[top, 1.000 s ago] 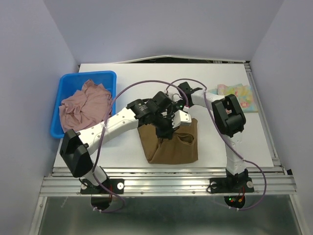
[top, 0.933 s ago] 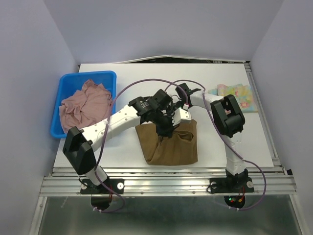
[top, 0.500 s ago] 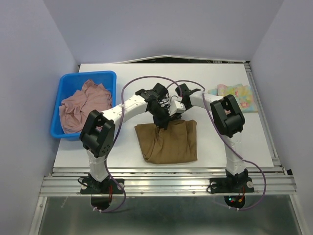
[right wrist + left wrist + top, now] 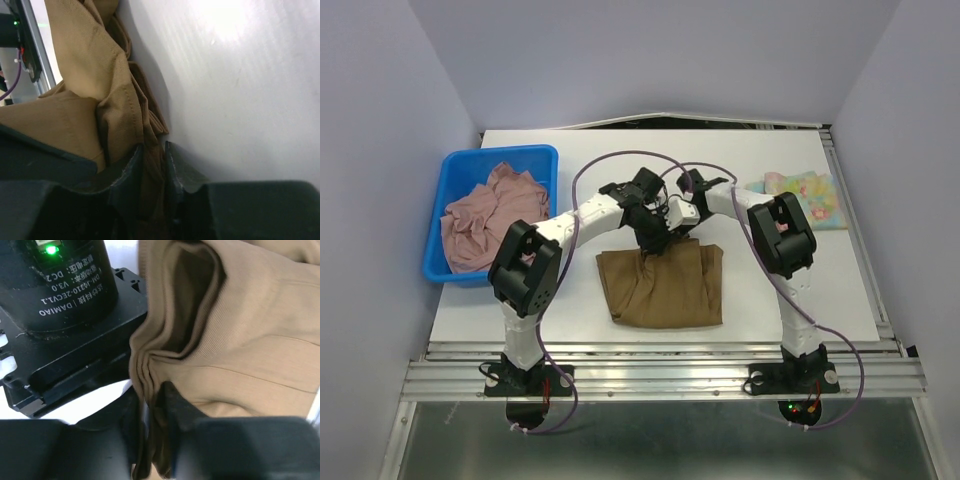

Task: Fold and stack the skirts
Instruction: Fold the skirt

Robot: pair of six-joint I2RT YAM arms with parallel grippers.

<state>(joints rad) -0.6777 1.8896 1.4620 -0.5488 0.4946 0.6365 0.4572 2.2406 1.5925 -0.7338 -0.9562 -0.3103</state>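
The brown skirt [image 4: 662, 290] lies flat at the table's middle, its far edge bunched under both grippers. In the left wrist view my left gripper [image 4: 150, 396] straddles the gathered folds of the brown skirt [image 4: 240, 340]; its jaws stand slightly apart, with a pale sliver beside the cloth. In the right wrist view my right gripper [image 4: 153, 150] is slightly open around a fold of the brown skirt [image 4: 75, 75] right at the tabletop. From above, the left gripper [image 4: 654, 240] and right gripper [image 4: 676, 226] almost touch. The pink skirt [image 4: 492, 212] is crumpled in the bin. The pastel flowered skirt [image 4: 807, 197] lies folded at the right.
The blue plastic bin [image 4: 450, 168] stands at the table's left edge. White tabletop [image 4: 620, 150] shows behind the grippers and to the right of the brown skirt. Purple cables [image 4: 610, 160] loop over both forearms. The right arm's motor housing [image 4: 65, 285] is close beside the left gripper.
The left gripper carried the skirt's edge toward the back and down, so the brown skirt spread flat. The left arm's elbow swung inward. The left jaws loosened on the cloth.
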